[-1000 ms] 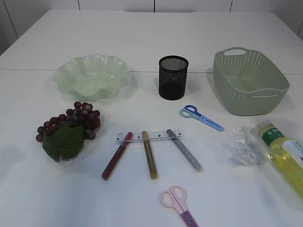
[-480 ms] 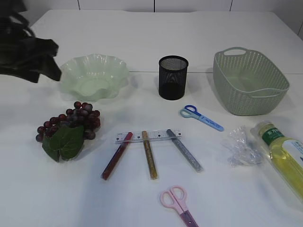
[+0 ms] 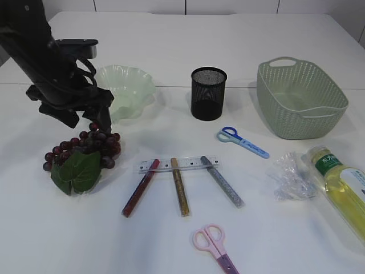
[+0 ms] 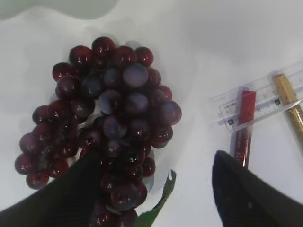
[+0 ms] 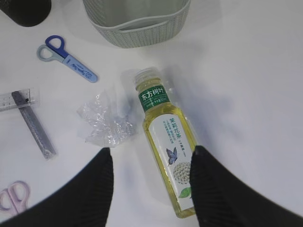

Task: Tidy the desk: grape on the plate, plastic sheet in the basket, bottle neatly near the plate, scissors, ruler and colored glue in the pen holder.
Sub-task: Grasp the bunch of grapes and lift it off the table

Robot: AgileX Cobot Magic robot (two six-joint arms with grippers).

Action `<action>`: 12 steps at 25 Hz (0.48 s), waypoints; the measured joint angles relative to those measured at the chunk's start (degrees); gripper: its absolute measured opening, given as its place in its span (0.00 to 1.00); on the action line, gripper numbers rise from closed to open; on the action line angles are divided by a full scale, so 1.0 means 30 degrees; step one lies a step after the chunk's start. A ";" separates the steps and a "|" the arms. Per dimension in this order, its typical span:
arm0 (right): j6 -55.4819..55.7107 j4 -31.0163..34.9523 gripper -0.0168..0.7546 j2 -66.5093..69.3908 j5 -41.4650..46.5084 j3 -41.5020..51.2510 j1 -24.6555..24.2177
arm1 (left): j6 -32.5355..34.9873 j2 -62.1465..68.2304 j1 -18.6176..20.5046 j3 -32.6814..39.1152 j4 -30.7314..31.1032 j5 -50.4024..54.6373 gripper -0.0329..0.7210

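Observation:
A dark red grape (image 3: 85, 149) bunch with green leaves lies left of centre, in front of the pale green plate (image 3: 128, 85). My left gripper (image 3: 91, 123) hangs open just above the bunch (image 4: 109, 123), one finger over its edge, the other over bare table by the red glue (image 4: 242, 127). My right gripper (image 5: 151, 175) is open above the lying bottle (image 5: 168, 137), beside the crumpled plastic sheet (image 5: 104, 120). The clear ruler (image 3: 179, 164) lies across red, gold (image 3: 180, 185) and silver (image 3: 222, 181) glue sticks. Blue scissors (image 3: 242, 141) and pink scissors (image 3: 214, 245) lie flat.
The black mesh pen holder (image 3: 209, 93) stands at centre back. The green basket (image 3: 299, 100) stands at back right, its handle side facing the bottle (image 3: 342, 185) and plastic sheet (image 3: 291, 177). The right arm does not show in the exterior view.
My left arm has come in from the upper left and dropped down over the grapes. Nothing on the table has moved.

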 joint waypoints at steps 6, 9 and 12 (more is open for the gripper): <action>0.0000 0.0000 0.56 0.0000 0.0000 -0.0031 0.0000 | 0.0000 0.1120 0.0000 -0.0042 0.0139 -0.0604 0.84; 0.0000 0.0000 0.56 0.0000 0.0000 -0.0031 0.0000 | 0.0000 0.1726 0.0000 -0.0042 0.0139 -0.0795 0.84; 0.0000 0.0000 0.56 0.0000 0.0000 -0.0031 0.0000 | 0.0000 0.2159 0.0000 -0.0081 0.0139 -0.1218 0.84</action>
